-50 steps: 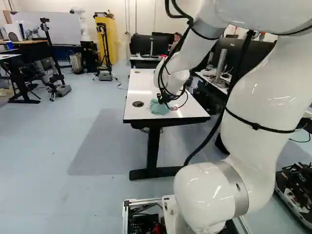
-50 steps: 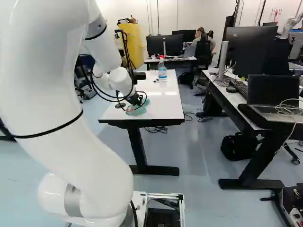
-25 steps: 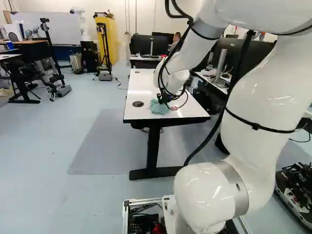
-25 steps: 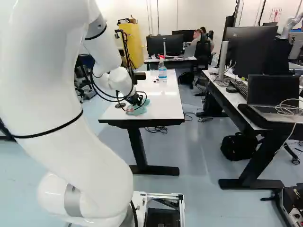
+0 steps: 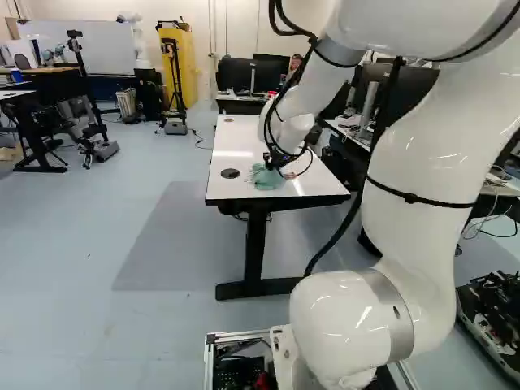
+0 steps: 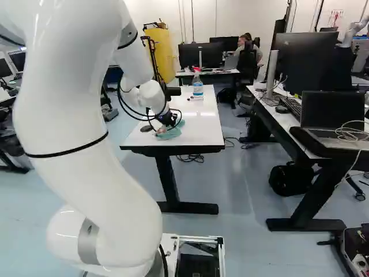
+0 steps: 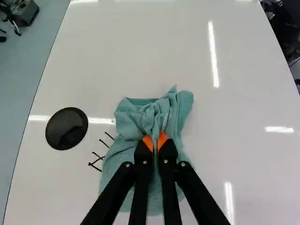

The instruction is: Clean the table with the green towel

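Observation:
Over the near part of the white table (image 5: 236,150), my gripper (image 5: 273,165) is low at the tabletop in the left base view. In the wrist view the gripper (image 7: 154,139) is shut on a bunched fold of the green towel (image 7: 136,117), its orange-tipped fingers close together with cloth pinched between them. The rest of the towel lies crumpled on the table, ahead of and under the fingers. Short black marks (image 7: 97,161) show on the white surface right beside the towel.
A round black cable cover (image 7: 67,128) is set in the table near the marks. A spray bottle (image 6: 198,85) stands at the table's far end, with small dark items (image 6: 189,98) near it. Another desk with a laptop (image 6: 331,118) stands to the right.
The arm's upper links have leaned forward over the joint. My gripper has shifted slightly across the tabletop, carrying the held towel along. The base has not moved.

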